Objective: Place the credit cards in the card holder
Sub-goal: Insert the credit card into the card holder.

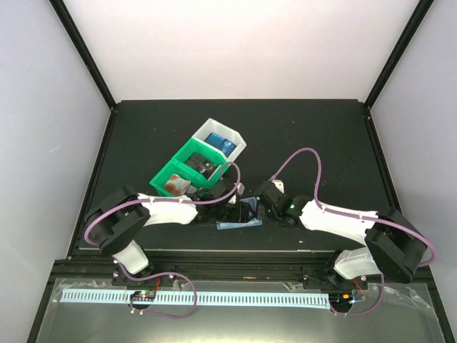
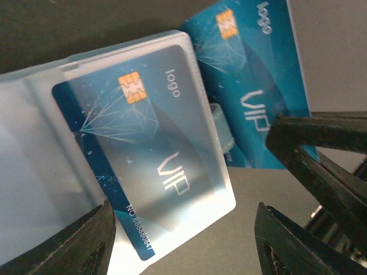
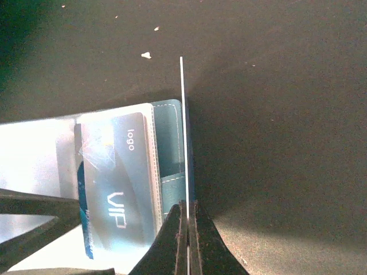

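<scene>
The teal card holder (image 1: pixel 239 223) lies open on the black table between my two grippers. In the left wrist view a blue VIP card (image 2: pixel 143 160) sits in its clear pocket (image 2: pixel 218 195). My left gripper (image 2: pixel 183 229) is open and empty, its fingers on either side of the pocket's near corner. My right gripper (image 3: pixel 187 209) is shut on a second blue credit card (image 3: pixel 183 132), seen edge-on as a thin white line standing over the holder's teal right edge (image 3: pixel 169 149). That card's face shows in the left wrist view (image 2: pixel 252 86). The pocketed card also shows in the right wrist view (image 3: pixel 114 183).
A green bin (image 1: pixel 187 171) holding a red-and-white card (image 1: pixel 173 187) and a dark card stands just behind the left gripper (image 1: pixel 230 200). A white bin (image 1: pixel 227 134) with blue cards stands behind it. The right gripper (image 1: pixel 265 204) is close beside the holder.
</scene>
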`<state>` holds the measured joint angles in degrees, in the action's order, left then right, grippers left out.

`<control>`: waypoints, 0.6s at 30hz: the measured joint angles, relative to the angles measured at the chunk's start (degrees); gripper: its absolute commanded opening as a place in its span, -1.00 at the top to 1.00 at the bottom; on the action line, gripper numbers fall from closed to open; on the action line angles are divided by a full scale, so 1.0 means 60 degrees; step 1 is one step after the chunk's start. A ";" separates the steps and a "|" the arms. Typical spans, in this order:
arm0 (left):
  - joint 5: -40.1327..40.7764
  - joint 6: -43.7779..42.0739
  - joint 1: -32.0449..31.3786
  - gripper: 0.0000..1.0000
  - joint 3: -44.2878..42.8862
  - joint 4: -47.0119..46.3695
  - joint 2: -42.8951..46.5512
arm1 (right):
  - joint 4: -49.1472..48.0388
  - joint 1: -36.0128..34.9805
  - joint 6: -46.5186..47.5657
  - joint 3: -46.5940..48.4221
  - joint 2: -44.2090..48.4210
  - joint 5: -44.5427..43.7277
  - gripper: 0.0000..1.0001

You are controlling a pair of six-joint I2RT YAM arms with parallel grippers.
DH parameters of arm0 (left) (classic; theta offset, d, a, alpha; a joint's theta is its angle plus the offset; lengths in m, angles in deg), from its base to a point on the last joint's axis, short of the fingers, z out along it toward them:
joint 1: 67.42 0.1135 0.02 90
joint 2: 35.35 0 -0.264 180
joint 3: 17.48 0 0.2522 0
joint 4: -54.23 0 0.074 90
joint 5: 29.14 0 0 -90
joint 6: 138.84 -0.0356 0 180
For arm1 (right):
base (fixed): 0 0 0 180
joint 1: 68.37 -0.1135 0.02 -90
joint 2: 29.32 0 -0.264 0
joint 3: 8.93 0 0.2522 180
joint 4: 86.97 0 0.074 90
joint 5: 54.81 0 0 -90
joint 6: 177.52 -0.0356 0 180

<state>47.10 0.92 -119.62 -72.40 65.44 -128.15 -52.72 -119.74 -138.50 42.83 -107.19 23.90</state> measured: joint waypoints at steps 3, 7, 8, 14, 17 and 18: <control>-0.0419 -0.0091 0.0000 -0.40 0.0000 -0.0135 -0.0018 | -0.0062 0.0000 -0.0015 -0.0004 0.0000 0.0044 0.98; -0.0543 -0.0189 0.0004 -0.40 -0.0004 -0.0109 -0.0036 | -0.0073 0.0000 -0.0044 -0.0036 0.0011 -0.0025 0.98; -0.0488 -0.0200 0.0000 -0.41 -0.0022 -0.0011 -0.0036 | -0.0025 -0.0004 -0.0066 -0.0036 0.0029 -0.0087 0.98; 0.0448 -0.0382 0.0000 -0.50 -0.0350 0.1096 0.0273 | 0.0907 -0.0058 -0.0084 -0.0022 0.0754 -0.0976 0.98; 0.0947 -0.0565 0.0004 -0.51 -0.0350 0.1716 0.0885 | 0.1169 -0.0058 0.0015 0.0022 0.1417 -0.1355 0.98; 0.1049 -0.0616 0.0004 -0.51 -0.0350 0.1836 0.1100 | 0.1155 -0.0058 0.0069 0.0040 0.1570 -0.1355 0.98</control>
<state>53.40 -2.78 -119.60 -74.50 76.46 -121.54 -45.79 -120.09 -138.09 43.07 -97.77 15.77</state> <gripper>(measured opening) 0.752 0.012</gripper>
